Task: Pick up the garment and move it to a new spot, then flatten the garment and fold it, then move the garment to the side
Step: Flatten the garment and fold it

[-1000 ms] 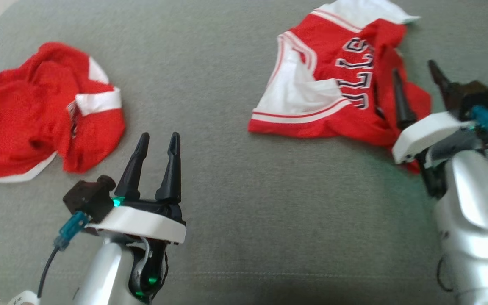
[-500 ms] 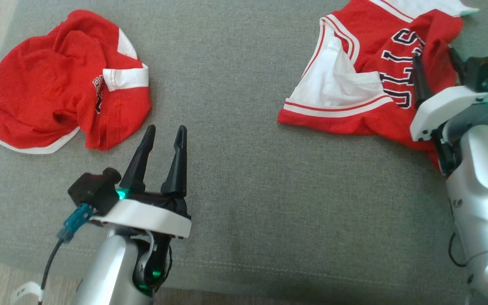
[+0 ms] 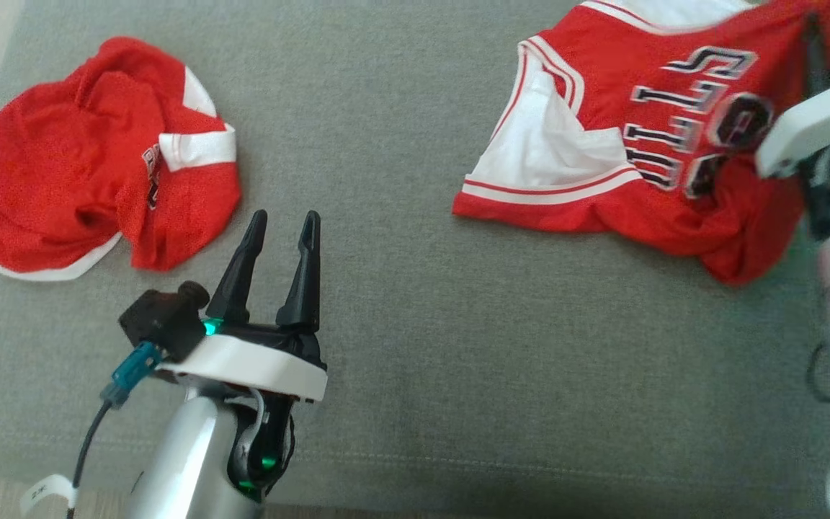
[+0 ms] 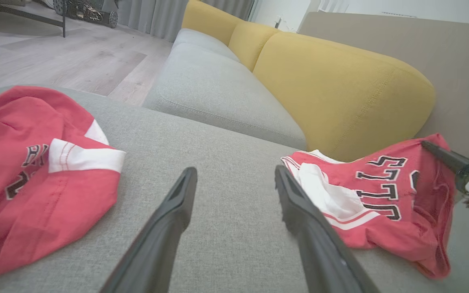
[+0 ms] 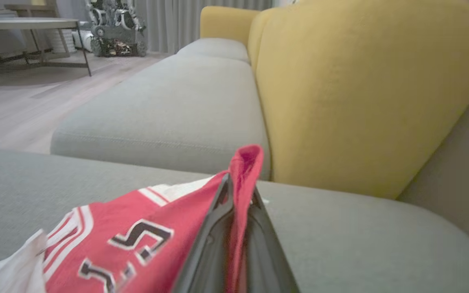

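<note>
A: Where is the jersey (image 3: 602, 79)?

B: It is on the grey sofa seat (image 3: 415, 324), on the robot's right side. It is red with white trim and dark letters. It lies crumpled, and a white part shows inside.

A: Who has it?

B: The right gripper (image 5: 240, 191). Its two dark fingers are squeezed together, and a fold of the red cloth is pinched between them. A bit of cloth sticks up past the tips.

A: Is the jersey up in the air?

B: The pinched edge looks pulled up a little. But the head view is blurry there, so I am not sure. The rest of it lies on the seat.

A: And the left gripper (image 3: 285, 215)?

B: Its fingers are spread apart and hold nothing. It is over bare grey seat, between the two red things, and it touches neither.

A: Two red things?

B: Yes. Another red shirt (image 3: 62, 166) lies in a heap on the robot's left side of the seat, well apart from the jersey. It has white bands too.

A: What is behind the jersey?

B: A big yellow back cushion (image 4: 340, 81). The jersey lies near its foot. Further off are a second grey seat (image 4: 218, 93) and a pale wood floor (image 4: 75, 61).
</note>
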Motion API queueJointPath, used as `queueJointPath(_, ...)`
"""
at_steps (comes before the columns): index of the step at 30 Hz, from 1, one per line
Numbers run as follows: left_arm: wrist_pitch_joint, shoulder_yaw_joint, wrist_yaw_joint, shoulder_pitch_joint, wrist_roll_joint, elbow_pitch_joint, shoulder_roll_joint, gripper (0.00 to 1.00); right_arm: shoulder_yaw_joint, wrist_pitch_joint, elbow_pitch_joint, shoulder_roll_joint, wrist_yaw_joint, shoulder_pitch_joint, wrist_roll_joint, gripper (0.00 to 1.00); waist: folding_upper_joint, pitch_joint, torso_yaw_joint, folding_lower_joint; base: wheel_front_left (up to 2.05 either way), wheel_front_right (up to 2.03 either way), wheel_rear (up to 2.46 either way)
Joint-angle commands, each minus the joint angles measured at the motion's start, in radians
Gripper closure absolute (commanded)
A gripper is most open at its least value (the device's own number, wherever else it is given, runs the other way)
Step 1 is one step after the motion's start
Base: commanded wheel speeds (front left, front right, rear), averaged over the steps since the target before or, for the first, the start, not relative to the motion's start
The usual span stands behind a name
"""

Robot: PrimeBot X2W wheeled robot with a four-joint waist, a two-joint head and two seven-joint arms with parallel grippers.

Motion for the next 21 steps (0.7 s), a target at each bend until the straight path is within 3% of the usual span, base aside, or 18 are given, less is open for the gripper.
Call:
queueJointPath(1,-0.005,0.028,0.003,-0.021,-0.010,-0.032,0.008,0.00,0.008,0.005,-0.043,-0.016,0.008,-0.050,0.004,1.00,0.0000,-0.008,-0.009,0.0000,0.00,0.00,0.00)
queueJointPath(8,-0.005,0.012,0.005,-0.031,-0.020,-0.041,0.008,0.00,0.001,0.149,-0.059,-0.183,0.008,-0.128,0.035,1.00,0.0000,0.014,-0.014,0.0000,0.00,0.00,0.00)
queueJointPath(15,-0.005,0.001,-0.006,-0.058,-0.015,-0.032,0.008,0.00,0.107,0.289,0.024,-0.290,0.008,-0.153,0.135,1.00,0.0000,0.067,-0.001,0.0000,0.00,0.00,0.00)
queueJointPath(16,-0.005,0.001,-0.008,-0.062,-0.015,-0.031,0.008,0.00,0.111,0.289,0.037,-0.307,0.008,-0.153,0.130,0.42,0.0000,0.071,0.001,0.0000,0.00,0.00,0.00)
queueJointPath(17,-0.005,0.002,-0.009,-0.065,-0.015,-0.030,0.008,0.00,0.103,0.295,0.056,-0.318,0.008,-0.154,0.125,0.00,0.0000,0.074,0.002,0.0000,0.00,0.00,0.00)
queueJointPath(21,-0.005,0.009,-0.010,-0.073,-0.012,-0.025,0.008,0.00,0.054,0.261,0.093,-0.321,0.008,-0.163,0.062,0.00,0.0000,0.074,-0.004,0.0000,0.00,0.00,0.00)
